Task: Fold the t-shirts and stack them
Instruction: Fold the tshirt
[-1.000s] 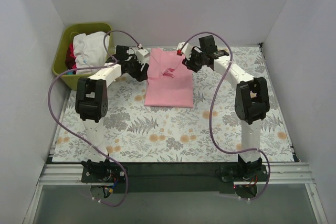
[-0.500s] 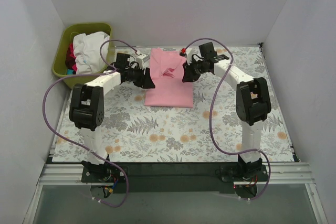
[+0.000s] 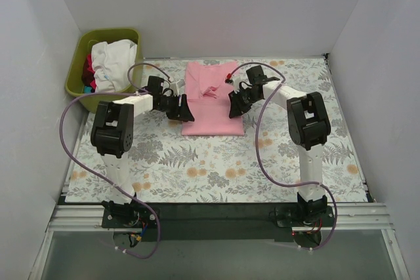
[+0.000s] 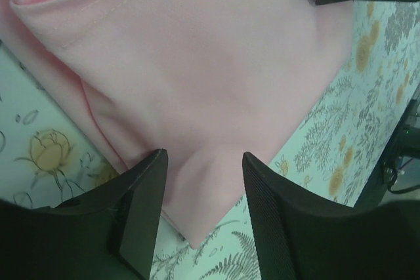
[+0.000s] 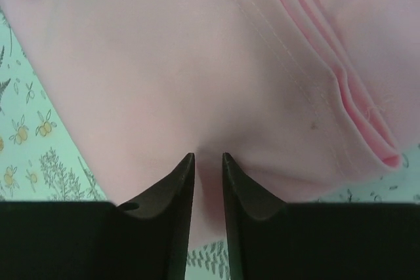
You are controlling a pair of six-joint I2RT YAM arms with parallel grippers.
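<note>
A light pink t-shirt [image 3: 209, 106] lies folded into a narrow rectangle on the floral mat [image 3: 197, 162]. My left gripper [image 3: 184, 113] sits at its near left corner. In the left wrist view the jaws [image 4: 203, 155] straddle that corner with a raised pucker of pink cloth [image 4: 216, 83] filling the gap. My right gripper [image 3: 234, 110] is at the near right corner. There the narrow jaws [image 5: 208, 157] are slightly open over the pink t-shirt [image 5: 164, 63]. More t-shirts, a white one [image 3: 113, 63] and a red one [image 3: 87, 67], lie heaped in the bin.
The olive-green bin [image 3: 74, 86] stands at the back left, just off the mat. White walls close in the left, back and right sides. The arms' cables [image 3: 262, 142] loop over the mat beside each arm.
Both grippers have moved from the shirt's far half down to its near corners. Both sets of jaws have narrowed around the pink cloth.
</note>
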